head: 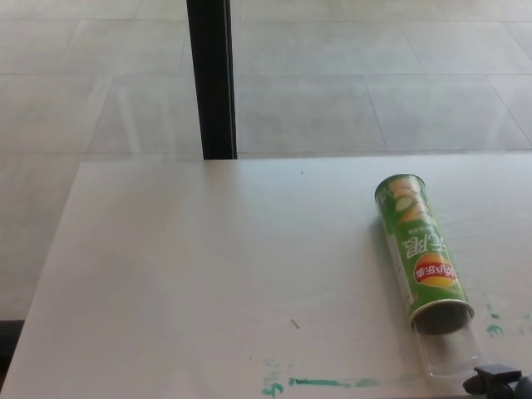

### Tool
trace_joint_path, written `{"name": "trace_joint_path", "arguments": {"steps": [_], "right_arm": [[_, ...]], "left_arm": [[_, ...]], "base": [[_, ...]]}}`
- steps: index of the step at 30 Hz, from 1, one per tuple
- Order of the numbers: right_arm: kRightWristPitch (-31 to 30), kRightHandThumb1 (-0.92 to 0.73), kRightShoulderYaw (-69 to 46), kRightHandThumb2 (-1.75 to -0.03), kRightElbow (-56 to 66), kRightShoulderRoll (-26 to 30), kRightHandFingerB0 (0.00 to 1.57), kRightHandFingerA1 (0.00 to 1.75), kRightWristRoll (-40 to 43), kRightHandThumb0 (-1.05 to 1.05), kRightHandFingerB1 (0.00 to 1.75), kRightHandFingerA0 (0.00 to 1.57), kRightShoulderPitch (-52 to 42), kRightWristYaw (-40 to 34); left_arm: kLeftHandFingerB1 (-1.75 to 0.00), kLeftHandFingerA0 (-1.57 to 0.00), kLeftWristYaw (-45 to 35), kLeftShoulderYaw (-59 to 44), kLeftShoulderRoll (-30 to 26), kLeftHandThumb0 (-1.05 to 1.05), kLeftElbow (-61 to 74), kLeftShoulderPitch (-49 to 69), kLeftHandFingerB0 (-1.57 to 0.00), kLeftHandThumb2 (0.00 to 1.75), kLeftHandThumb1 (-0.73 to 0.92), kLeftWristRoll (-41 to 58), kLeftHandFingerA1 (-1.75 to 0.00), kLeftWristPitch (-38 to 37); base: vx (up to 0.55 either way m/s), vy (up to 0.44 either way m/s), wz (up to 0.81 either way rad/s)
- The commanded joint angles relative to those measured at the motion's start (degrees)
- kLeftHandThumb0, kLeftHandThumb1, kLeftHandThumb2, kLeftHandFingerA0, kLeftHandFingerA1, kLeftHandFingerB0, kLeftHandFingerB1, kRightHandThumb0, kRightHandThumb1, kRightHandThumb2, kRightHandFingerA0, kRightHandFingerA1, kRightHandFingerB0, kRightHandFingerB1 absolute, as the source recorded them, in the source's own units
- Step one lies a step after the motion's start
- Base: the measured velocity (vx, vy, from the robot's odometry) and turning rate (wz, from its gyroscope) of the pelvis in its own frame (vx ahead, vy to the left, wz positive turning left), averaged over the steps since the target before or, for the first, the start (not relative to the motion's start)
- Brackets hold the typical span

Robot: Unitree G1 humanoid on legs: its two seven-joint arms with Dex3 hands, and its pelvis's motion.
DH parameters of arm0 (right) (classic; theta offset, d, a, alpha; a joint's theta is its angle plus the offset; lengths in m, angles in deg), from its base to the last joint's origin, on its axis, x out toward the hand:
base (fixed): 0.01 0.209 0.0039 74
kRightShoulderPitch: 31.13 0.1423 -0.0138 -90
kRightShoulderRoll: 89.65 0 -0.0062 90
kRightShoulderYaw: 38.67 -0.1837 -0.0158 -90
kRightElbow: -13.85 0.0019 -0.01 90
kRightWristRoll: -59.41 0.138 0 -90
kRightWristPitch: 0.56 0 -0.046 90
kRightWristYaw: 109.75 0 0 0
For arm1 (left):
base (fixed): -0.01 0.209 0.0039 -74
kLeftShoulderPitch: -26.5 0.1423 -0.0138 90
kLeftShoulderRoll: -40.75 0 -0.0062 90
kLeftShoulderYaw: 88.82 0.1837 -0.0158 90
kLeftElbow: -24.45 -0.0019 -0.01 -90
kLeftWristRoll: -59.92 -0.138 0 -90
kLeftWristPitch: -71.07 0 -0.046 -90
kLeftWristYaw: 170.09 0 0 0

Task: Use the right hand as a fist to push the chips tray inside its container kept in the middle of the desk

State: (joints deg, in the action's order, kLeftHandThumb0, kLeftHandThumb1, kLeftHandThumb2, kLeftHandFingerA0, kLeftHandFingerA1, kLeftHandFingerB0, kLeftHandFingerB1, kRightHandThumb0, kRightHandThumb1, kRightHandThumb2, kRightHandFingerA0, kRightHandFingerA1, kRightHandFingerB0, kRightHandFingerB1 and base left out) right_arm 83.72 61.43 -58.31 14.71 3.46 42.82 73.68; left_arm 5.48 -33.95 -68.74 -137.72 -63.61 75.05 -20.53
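Note:
A green chips container (421,253) lies on its side on the white desk (208,274), right of the middle, its open mouth facing me. A clear plastic tray (446,350) sticks a short way out of that mouth. Only a dark sliver of my right hand (501,382) shows at the bottom right corner, right against the tray's near end. How its fingers are set is hidden by the picture's edge. My left hand is out of the picture.
Green paint smears (320,383) mark the desk near its front edge. A black post (211,79) stands behind the desk's far edge, on a pale tiled floor (374,75).

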Motion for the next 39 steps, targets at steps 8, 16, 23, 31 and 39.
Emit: {"name": "trace_joint_path", "arguments": {"steps": [8, 16, 23, 31, 39], "right_arm": [[0.7, -0.81, -0.3, -0.64, -5.8, -0.7, 0.47, 1.22, 1.6, -0.6, 0.43, 0.83, 6.9, -0.8], [0.5, -0.84, 0.4, -0.65, -8.3, -1.9, 0.43, 1.17, 2.1, -0.6, 0.41, 0.81, 10.4, -0.8], [1.5, -0.82, 2.7, -0.65, -11.2, -4.6, 0.44, 1.23, 2.2, -0.58, 0.42, 0.8, 13.0, -2.6], [0.5, -0.82, 3.9, -0.65, -16.5, -6.8, 0.45, 1.3, 2.0, -0.59, 0.41, 0.82, 17.0, -4.8], [0.4, -0.66, 4.5, -1.05, -23.0, -7.1, 0.32, 1.12, 1.9, -0.53, 0.55, 0.85, 20.5, -8.2]], "left_arm": [[-0.46, -0.51, 0.1, 0.2, -0.6, -0.7, 0.0, 0.7, -0.37, 0.72, 0.92, 1.0, -0.6, 0.2], [-0.46, -0.52, 0.3, 0.9, -0.8, -0.69, -0.3, 1.1, -0.37, 0.72, 0.92, 0.9, -0.59, -0.2], [-0.47, -0.54, 1.4, 1.3, -0.8, -0.68, 0.2, 1.1, -0.39, 0.72, 0.92, 0.8, -0.61, -0.7], [-0.59, -0.48, 0.9, 1.0, -1.0, -0.66, 0.4, 0.8, -0.36, 1.09, 0.75, 1.2, -0.68, -1.2], [-0.48, -0.53, 2.0, 1.7, -1.3, -0.68, 0.5, 0.6, -0.42, 0.71, 0.92, 0.6, -0.62, -0.4]], "base": [[0.0, 0.0, 0.0], [0.0, 0.0, 0.0], [0.0, 0.0, 0.0], [0.0, 0.0, 0.0], [0.0, 0.0, 0.0]]}}
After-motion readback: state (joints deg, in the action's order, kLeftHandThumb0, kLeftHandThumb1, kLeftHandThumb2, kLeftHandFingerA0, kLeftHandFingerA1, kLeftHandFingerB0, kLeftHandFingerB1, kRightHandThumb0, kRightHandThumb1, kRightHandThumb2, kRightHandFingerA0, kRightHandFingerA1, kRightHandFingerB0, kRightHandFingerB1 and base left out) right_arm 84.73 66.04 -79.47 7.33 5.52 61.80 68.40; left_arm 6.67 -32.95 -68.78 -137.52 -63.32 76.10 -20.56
